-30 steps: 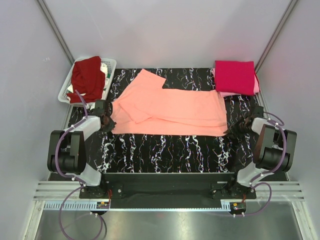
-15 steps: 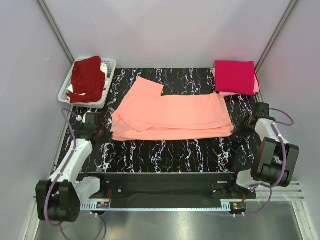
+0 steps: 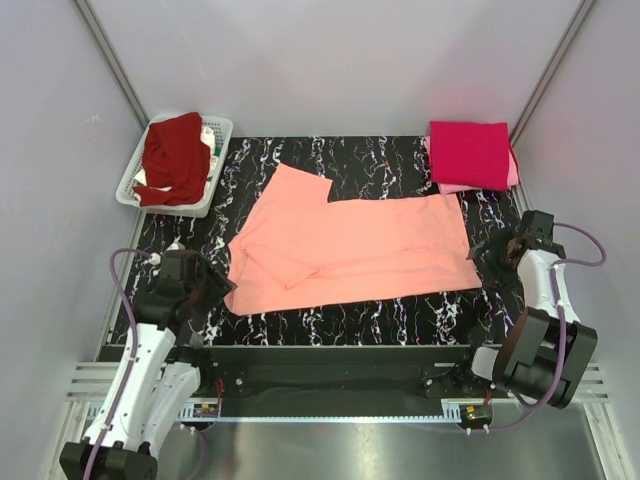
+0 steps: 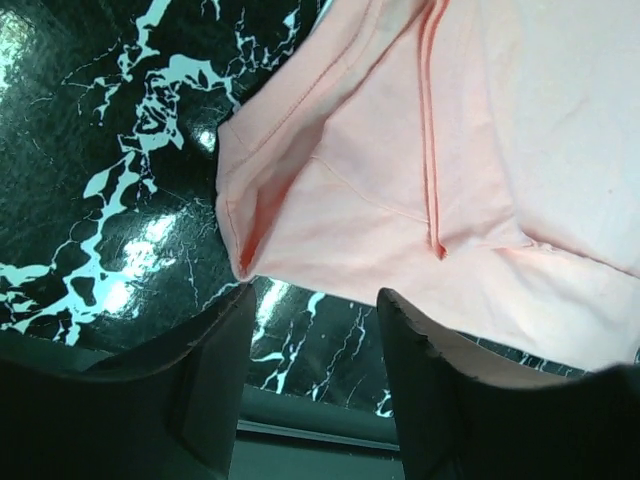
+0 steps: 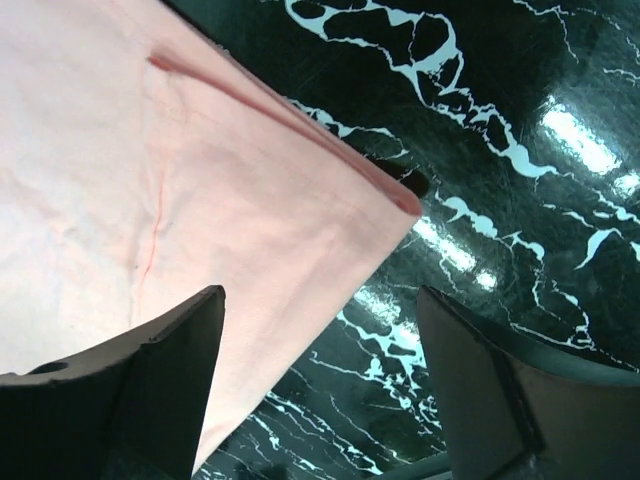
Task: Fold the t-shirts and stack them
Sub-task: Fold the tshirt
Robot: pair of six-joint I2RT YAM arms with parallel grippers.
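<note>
The salmon-peach t-shirt [image 3: 350,248] lies spread on the black marbled table [image 3: 340,315], one sleeve folded over its left part. My left gripper [image 3: 212,285] stands open just off its left corner [image 4: 240,268], nothing between the fingers [image 4: 215,360]. My right gripper [image 3: 492,256] is open beside the shirt's right corner [image 5: 405,200], holding nothing. A crimson-magenta t-shirt [image 3: 470,153] lies folded at the back right on top of a light pink one [image 3: 455,187]. A dark maroon t-shirt [image 3: 172,155] hangs crumpled in the basket.
A white plastic basket [image 3: 218,135] sits at the back left corner. Grey walls enclose the table on three sides. The table's front rail [image 3: 330,352] runs just below the shirt's near edge.
Both grippers drew the shirt's near edge toward the front, then opened and let the corners go. The left arm swung up and toward the front; the shirt now lies lower and slanted.
</note>
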